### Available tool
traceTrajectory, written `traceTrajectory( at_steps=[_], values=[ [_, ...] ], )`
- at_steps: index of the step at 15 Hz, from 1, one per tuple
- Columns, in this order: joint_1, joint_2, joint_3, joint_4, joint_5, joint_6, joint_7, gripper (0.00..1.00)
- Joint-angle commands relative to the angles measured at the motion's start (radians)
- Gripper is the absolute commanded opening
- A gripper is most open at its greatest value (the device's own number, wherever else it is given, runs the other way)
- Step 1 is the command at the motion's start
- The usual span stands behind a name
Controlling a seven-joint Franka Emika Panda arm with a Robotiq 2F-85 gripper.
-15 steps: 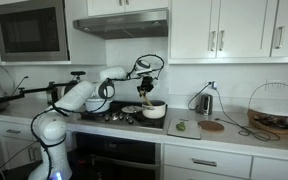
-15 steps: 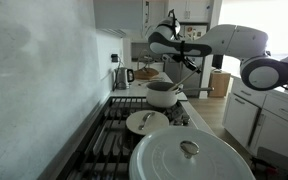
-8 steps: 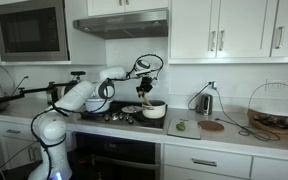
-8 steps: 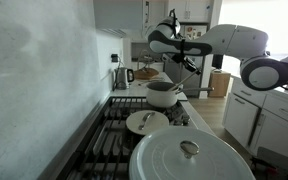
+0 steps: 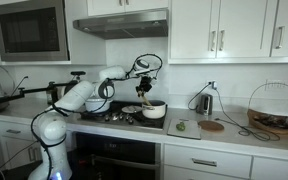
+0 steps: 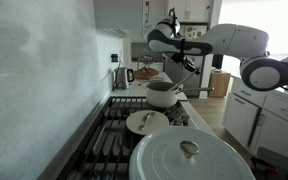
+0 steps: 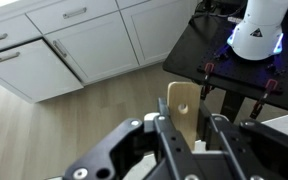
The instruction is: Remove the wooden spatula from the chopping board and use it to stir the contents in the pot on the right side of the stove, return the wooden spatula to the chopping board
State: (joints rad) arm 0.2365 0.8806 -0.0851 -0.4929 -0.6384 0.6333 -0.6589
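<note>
My gripper [image 5: 144, 88] is shut on the wooden spatula [image 7: 183, 108] and holds it at a slant over the small white pot [image 5: 154, 109] on the stove [image 5: 119, 116]. In the wrist view the light-tan handle end with a hole stands between my black fingers [image 7: 183, 132]. In an exterior view my gripper [image 6: 176, 66] is above the same pot [image 6: 164, 94], with the spatula [image 6: 174, 76] pointing down toward it. The pale chopping board [image 5: 183, 127] with a small green item lies on the counter beside the stove.
A larger white lidded pot [image 6: 191, 158] and a white lid [image 6: 146, 122] sit on the near burners. A round dark-brown disc [image 5: 213, 126], a kettle [image 5: 204, 101] and a wire basket [image 5: 274, 108] stand on the counter. A range hood [image 5: 122, 24] hangs above.
</note>
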Motion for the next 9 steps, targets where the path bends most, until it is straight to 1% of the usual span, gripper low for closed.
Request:
traceTrajectory(
  at_steps=[1, 9],
  values=[
    [0.001, 0.005, -0.001, 0.010, 0.001, -0.004, 0.000, 0.29],
    [0.002, 0.005, -0.001, 0.015, 0.011, -0.004, 0.015, 0.29]
  ],
)
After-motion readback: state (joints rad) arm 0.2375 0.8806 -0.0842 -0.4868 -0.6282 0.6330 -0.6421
